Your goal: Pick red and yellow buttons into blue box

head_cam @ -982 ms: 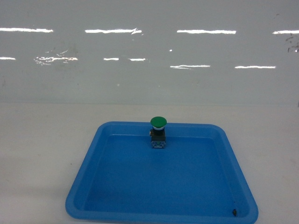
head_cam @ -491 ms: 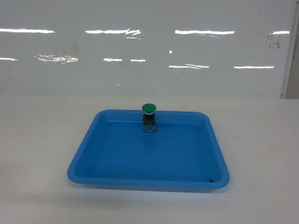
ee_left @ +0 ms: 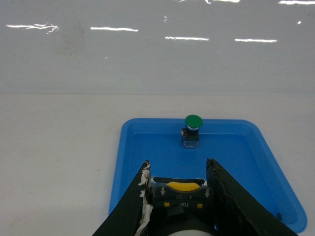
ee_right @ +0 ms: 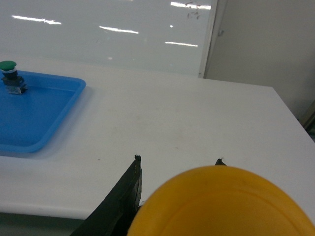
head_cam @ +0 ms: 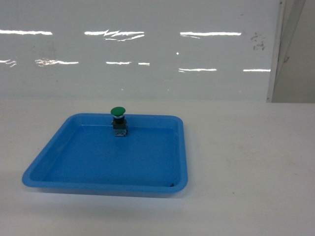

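Note:
Close under the right wrist camera, a yellow button's (ee_right: 221, 206) round cap fills the lower frame, with my right gripper (ee_right: 178, 159) shut around it above bare white table. My left gripper (ee_left: 178, 163) is shut on a black button body (ee_left: 179, 197) with a yellow tab; its cap is hidden, so I cannot tell its colour. It hangs over the near edge of a shallow blue tray (ee_left: 118, 167). The blue box is out of view. Neither gripper shows in the head view.
A green-capped button (head_cam: 118, 112) stands upright at the far edge of the shallow blue tray (head_cam: 180, 147), also in the left wrist view (ee_left: 193, 121) and right wrist view (ee_right: 8, 66). A glossy white wall backs the table; a grey panel (head_cam: 295, 54) stands at right.
The head view has swung to the right and drawn back: the tray with the green button has slid left and looks smaller, and the grey panel has come into view at right.

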